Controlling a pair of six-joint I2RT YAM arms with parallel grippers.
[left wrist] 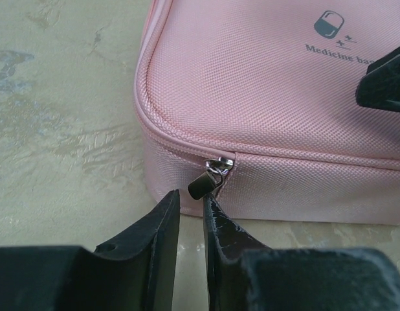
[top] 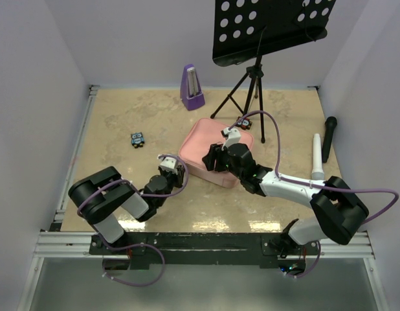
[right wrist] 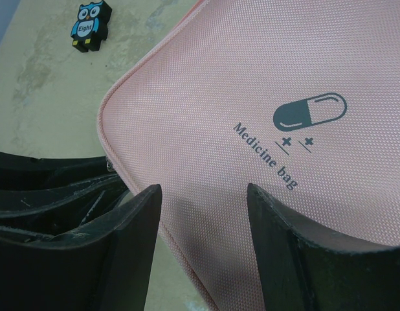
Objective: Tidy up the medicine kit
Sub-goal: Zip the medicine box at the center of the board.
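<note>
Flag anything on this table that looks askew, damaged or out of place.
Nothing is spilled or visibly damaged. The pink medicine kit lies closed but skewed on the table. Odd company for it: a purple metronome, a music stand, a black microphone and an owl-shaped trinket.

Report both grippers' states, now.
Left gripper: narrow gap, tips at the zipper pull of the medicine kit; whether it grips cannot be told.
Right gripper: open, holding nothing, above the medicine kit.
</note>
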